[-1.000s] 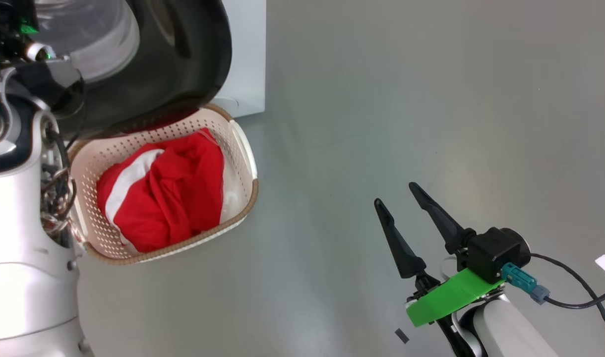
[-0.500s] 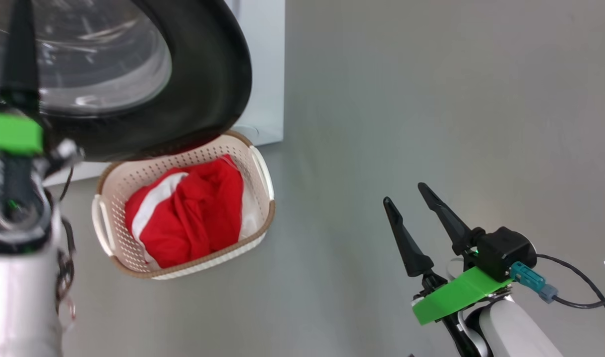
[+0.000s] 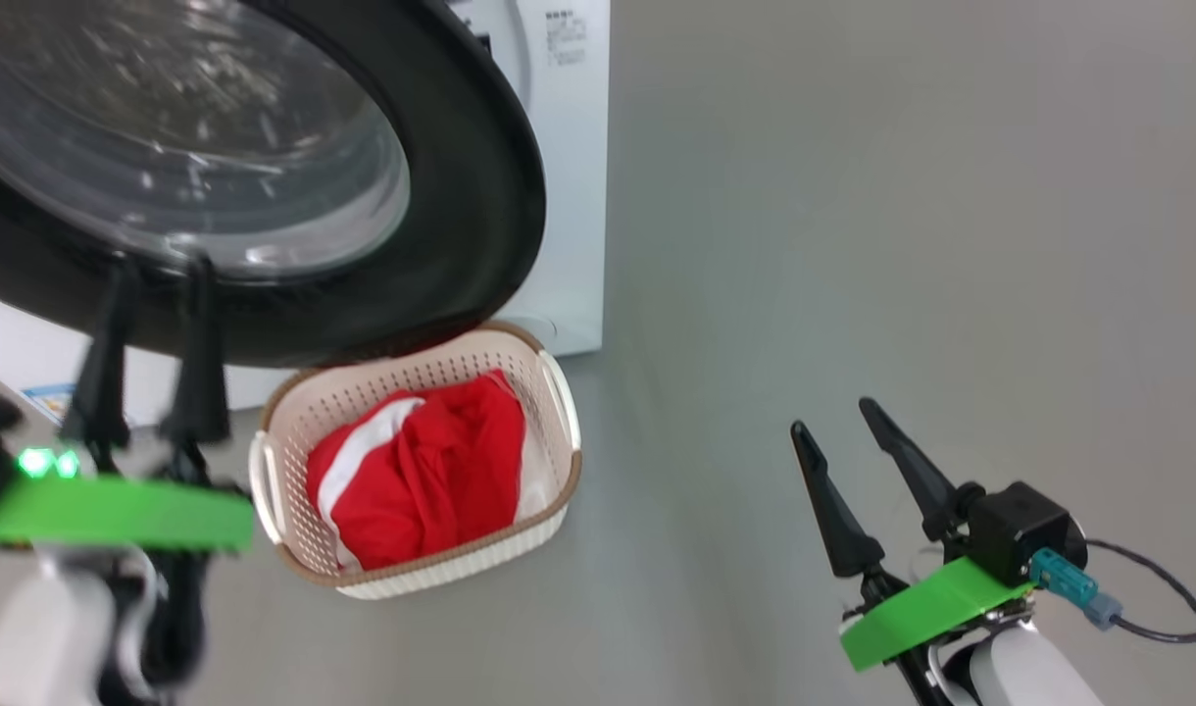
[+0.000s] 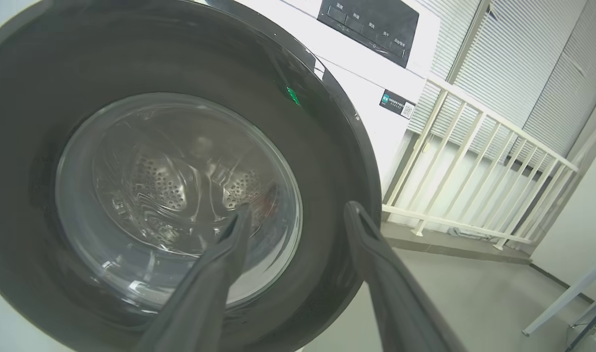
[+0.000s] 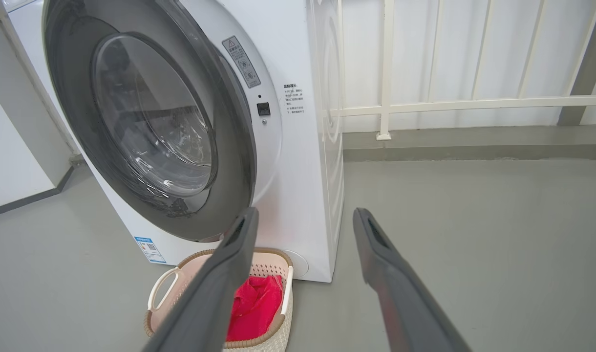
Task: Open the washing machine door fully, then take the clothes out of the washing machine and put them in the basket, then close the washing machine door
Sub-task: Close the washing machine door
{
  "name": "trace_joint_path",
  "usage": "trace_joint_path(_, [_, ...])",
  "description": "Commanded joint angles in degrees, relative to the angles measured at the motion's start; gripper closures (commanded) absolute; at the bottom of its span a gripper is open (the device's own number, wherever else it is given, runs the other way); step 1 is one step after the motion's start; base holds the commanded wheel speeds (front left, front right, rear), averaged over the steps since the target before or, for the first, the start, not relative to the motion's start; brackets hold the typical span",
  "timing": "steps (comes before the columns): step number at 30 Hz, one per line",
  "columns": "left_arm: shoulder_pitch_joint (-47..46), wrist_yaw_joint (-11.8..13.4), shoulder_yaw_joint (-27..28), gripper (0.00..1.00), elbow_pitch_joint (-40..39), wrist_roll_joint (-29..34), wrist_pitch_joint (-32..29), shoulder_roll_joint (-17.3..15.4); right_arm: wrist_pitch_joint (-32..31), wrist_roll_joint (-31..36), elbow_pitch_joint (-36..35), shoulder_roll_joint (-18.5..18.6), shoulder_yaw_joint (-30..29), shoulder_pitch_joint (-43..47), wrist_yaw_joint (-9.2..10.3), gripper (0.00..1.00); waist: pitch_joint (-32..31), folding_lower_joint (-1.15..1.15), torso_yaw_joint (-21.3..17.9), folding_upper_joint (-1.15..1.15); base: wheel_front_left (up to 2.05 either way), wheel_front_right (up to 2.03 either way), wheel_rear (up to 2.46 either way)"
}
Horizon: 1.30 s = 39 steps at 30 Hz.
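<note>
Turns on the washing machine door (image 3: pixel 206 147): faces the left tool (image 3: pixel 162 270) square on and close ahead, fingertips aimed at the lower black rim and the clear window, with the drum visible through it in the left wrist view. Looks swung out at an angle from the washing machine (image 5: pixel 303 171); not latched. Has the left tool spread wide and empty, touching nothing visible. Has the right tool (image 3: pixel 833 414) likewise wide apart and holding nothing, well off to the right over bare floor (image 3: pixel 853 245), so the farther of the two from the door. Shows the clothes (image 3: pixel 422 480) heaped red in the basket (image 3: pixel 392 378), on the floor just under the door's lower edge, between the two tools and nearer the left. Probably calls for a straight push from the left tool, flat against the rim, to be shut home
</note>
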State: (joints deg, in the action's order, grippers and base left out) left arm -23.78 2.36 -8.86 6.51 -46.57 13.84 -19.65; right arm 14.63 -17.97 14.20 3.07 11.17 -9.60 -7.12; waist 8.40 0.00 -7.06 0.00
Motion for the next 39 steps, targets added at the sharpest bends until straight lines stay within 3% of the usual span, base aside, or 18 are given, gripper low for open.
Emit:
trace_joint_path(1, [1.6, 1.0, 1.5, 0.00, -2.2, 2.8, 0.7, -2.3, 0.4, 0.6, -1.1, -0.2, 0.8, 0.5, -0.36, 0.00, -2.5, 0.00, 0.8, 0.00, 0.00, 0.00, 0.00])
trace_joint_path(14, [15.3, 2.0, 3.4, 0.00, -7.9, 21.8, 1.1, 1.4, 0.4, 1.9, -1.2, -0.2, -0.5, 3.7, -0.36, 0.00, -7.7, 0.00, 1.4, 0.00, 0.00, 0.00, 0.00])
trace_joint_path(28, [25.5, 0.0, 7.7, 0.00, -6.7, 27.4, 1.2, 7.9, 0.4, 2.8, -2.8, -0.2, -3.3, 7.7, -0.36, 0.00, -10.3, 0.00, 2.0, 0.00, 0.00, 0.00, 0.00])
trace_joint_path(39, [28.1, -2.7, 10.9, 0.00, -2.8, 31.6, 1.2, 10.5, 0.4, 3.4, -5.5, -0.2, -5.7, 11.3, -0.36, 0.00, -12.0, 0.00, 3.5, 0.00, 0.00, 0.00, 0.00])
